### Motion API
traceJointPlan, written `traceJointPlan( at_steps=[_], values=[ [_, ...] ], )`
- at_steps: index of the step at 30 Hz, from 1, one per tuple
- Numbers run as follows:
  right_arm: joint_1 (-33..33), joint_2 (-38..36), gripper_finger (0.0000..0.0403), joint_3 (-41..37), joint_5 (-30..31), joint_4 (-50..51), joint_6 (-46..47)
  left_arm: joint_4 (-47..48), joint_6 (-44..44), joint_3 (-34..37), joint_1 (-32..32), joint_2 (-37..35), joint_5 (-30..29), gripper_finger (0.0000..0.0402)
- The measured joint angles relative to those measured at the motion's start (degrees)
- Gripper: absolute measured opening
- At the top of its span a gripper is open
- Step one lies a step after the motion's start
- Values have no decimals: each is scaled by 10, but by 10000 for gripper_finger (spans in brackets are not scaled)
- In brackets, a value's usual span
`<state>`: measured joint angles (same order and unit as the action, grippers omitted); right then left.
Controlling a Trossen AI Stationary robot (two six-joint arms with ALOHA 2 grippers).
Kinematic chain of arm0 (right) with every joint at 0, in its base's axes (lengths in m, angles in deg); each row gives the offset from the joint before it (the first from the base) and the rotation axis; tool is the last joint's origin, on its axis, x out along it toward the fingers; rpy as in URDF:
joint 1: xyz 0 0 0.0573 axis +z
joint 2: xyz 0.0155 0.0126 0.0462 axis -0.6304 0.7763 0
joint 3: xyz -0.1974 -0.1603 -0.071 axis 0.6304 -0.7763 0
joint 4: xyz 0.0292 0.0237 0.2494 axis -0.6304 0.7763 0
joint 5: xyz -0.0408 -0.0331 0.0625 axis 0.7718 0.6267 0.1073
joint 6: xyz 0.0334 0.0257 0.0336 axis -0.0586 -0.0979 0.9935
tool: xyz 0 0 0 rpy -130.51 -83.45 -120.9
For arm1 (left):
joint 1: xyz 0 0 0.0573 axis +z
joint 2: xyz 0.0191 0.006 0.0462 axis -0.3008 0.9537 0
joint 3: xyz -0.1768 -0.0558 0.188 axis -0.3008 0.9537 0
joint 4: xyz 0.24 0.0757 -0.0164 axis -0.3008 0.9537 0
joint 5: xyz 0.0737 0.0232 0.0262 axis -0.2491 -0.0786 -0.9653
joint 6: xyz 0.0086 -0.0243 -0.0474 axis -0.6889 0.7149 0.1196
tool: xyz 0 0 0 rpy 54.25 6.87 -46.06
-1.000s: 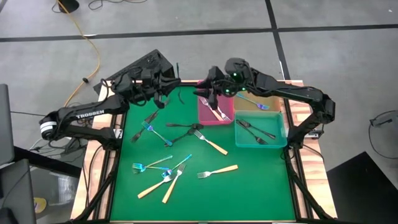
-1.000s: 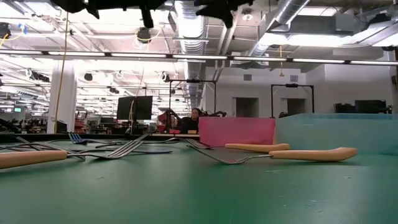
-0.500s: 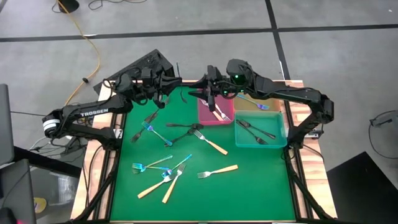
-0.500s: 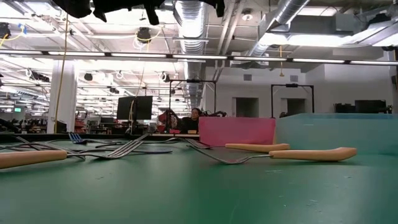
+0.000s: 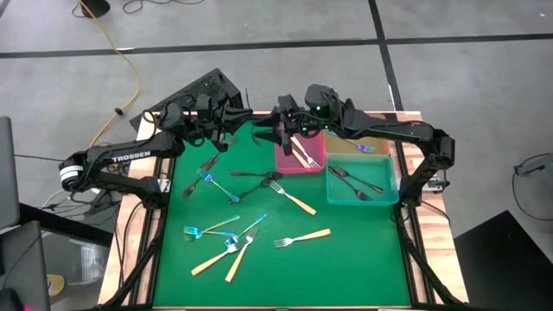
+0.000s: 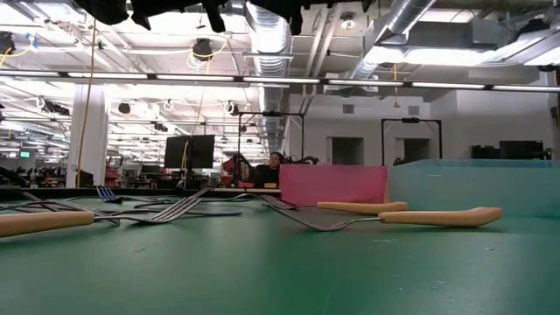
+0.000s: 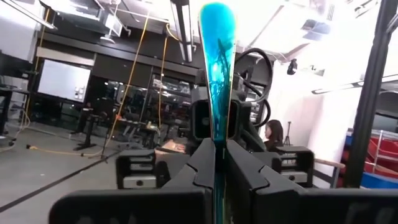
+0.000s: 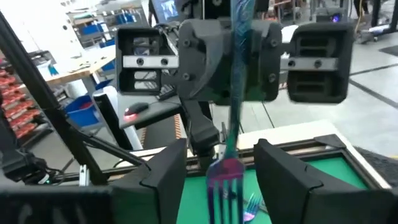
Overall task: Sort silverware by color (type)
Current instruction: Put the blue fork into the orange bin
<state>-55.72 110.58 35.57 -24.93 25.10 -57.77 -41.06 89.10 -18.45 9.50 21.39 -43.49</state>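
Note:
My left gripper (image 5: 232, 122) is raised over the far left of the green mat (image 5: 346, 259) and is shut on a shiny blue fork (image 8: 235, 99). Facing it, my right gripper (image 5: 278, 131) is open and roughly level. Its two fingers (image 8: 163, 177) stand on either side of the fork's tines (image 8: 227, 180) without touching them. More forks lie flat on the mat: tan-handled (image 5: 304, 237), blue (image 5: 200, 230) and dark (image 5: 252, 174). My left gripper pinches the blue fork's stem (image 7: 217, 134) between its two fingers (image 7: 198, 168). The fingers come from the table's left, slanting a little upward, and lie across the fork. The fork stands roughly upright and clear of the mat, handle end (image 7: 216, 37) up and tines down.
A pink tray (image 5: 284, 159) with tan-handled forks stands at the far middle. A teal tray (image 5: 390, 194) with dark forks is to its right, and a tan tray (image 5: 380, 142) with a blue fork is behind that. The mat's near right part is bare.
My right gripper has moved slightly toward the table's left, and tipped up a little to about level. My left gripper has stayed in place with the fork.

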Motion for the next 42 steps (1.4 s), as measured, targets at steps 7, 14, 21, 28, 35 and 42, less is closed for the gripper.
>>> traceJointPlan(
  at_steps=[7, 14, 21, 28, 35, 42],
  values=[
    [0, 0, 221, 0, -1, -23, -14, -1, 9, 0, 0, 0, 12, 0],
    [0, 0, 213, 1, -2, -26, -16, -13, 9, 0, -3, 0, 15, 0],
    [0, 0, 212, 0, -3, -27, -16, -12, 4, 0, -13, 0, 14, 0],
    [2, 0, 212, 1, -3, -27, -15, -38, 4, 0, -19, 16, -2, 0],
    [2, 0, 212, 1, -3, -14, -11, -64, 26, -9, -21, 49, 21, 0],
    [2, 0, 163, 0, -3, 5, -10, -85, 33, -9, -21, 48, 22, 0]
  ],
)
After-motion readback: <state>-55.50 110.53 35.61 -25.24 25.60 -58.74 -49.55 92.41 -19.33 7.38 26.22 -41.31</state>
